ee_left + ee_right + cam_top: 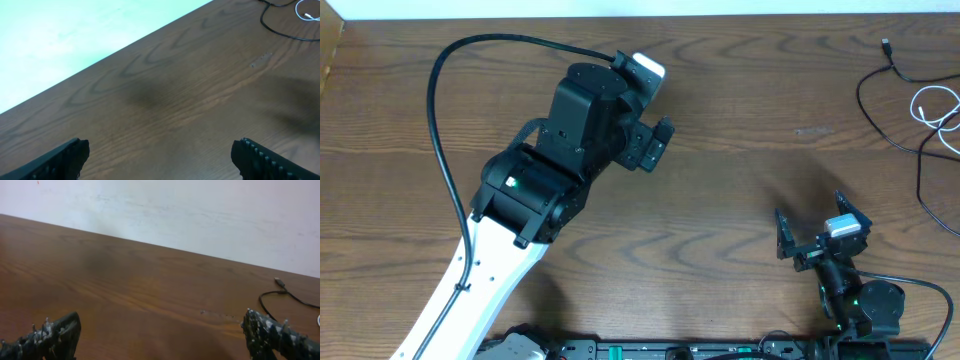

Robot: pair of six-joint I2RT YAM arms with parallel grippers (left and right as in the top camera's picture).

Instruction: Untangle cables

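Nothing grabbed yet, folks. The cables [861, 96] sit in a loose heap at the far right edge of the counter [720, 200], black ones with a white cord [916, 103] lying among them. My left pincer [161, 159] hangs wide open and empty over bare wood, well apart from the heap. The right pincer [165, 332] is wide open and empty too, nearer the pile, so I'd guess it goes in first.

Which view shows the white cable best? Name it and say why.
The overhead view: the white cable shows most of its loops, beside black cables. The left wrist view catches only a cropped loop; the right wrist view barely a sliver.
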